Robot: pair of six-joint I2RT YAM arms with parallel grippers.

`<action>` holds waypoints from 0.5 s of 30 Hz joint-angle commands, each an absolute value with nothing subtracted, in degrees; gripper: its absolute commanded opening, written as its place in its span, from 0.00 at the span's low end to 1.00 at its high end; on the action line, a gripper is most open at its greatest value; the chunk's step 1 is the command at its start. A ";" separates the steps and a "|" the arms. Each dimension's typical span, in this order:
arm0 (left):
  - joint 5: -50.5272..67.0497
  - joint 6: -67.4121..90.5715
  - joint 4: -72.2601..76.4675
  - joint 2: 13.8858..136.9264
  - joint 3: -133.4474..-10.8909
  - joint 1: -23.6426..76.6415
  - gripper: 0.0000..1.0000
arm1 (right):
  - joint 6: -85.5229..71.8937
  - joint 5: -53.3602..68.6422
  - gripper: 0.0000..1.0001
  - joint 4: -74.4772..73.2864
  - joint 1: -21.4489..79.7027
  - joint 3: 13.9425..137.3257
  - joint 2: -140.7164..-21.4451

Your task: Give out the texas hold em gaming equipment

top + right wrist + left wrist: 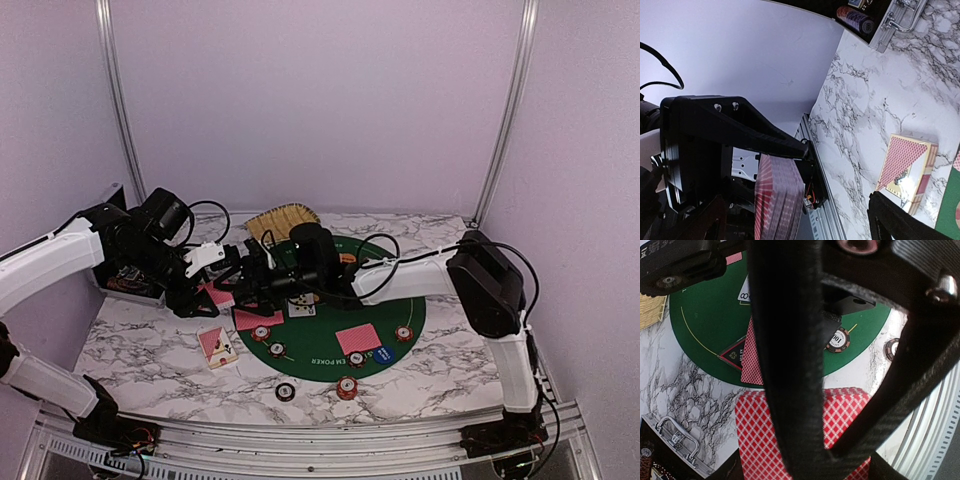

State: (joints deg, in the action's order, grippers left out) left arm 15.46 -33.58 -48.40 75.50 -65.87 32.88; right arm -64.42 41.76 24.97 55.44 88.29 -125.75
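Note:
My left gripper (215, 285) is shut on a deck of red-backed playing cards (757, 435), held just left of the green poker mat (405, 305). In the right wrist view the deck (780, 200) shows edge-on. My right gripper (250, 277) reaches across the mat and stands open, one finger on each side of the deck. Its black fingers (790, 340) cross the left wrist view. Red-backed cards (358, 338) and striped chips (403, 334) lie on the mat. A blue button (383, 353) and a black triangular button (734, 356) lie there too.
A card box (217, 346) lies on the marble left of the mat. Two chips (346, 387) sit off the mat near the front edge. The yellow woven basket (283, 219) stands behind the mat. The black metal case (125, 280) lies open at the far left.

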 commanded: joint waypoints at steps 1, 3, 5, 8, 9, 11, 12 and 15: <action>17.18 -33.42 -49.65 75.52 -68.58 32.52 0.00 | -66.12 42.88 0.96 27.30 56.65 92.90 -128.02; 17.26 -33.35 -49.58 75.62 -68.66 32.52 0.00 | -66.49 43.11 0.95 27.16 56.92 93.91 -128.97; 17.20 -33.36 -49.57 75.62 -68.69 32.52 0.00 | -66.86 43.38 0.95 27.05 57.17 94.97 -129.94; 17.06 -33.43 -49.59 75.50 -68.64 32.48 0.00 | -67.42 43.67 0.93 26.79 57.39 96.22 -131.24; 17.05 -33.45 -49.62 75.45 -68.60 32.52 0.00 | -67.80 43.68 0.92 26.77 57.47 96.58 -131.63; 17.09 -33.57 -49.57 75.44 -68.58 32.52 0.00 | -68.45 43.83 0.90 27.14 57.48 97.31 -132.40; 17.12 -33.51 -49.61 75.53 -68.56 32.52 0.00 | -68.79 43.95 0.90 27.22 57.46 97.82 -132.82; 17.06 -33.62 -49.63 75.56 -68.46 32.52 0.00 | -69.61 44.43 0.89 27.27 57.48 99.20 -133.90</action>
State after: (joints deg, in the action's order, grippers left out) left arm 16.01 -33.58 -48.56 75.66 -66.81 32.88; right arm -67.81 43.40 25.98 57.06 95.61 -132.25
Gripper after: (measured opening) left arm 0.666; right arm 0.891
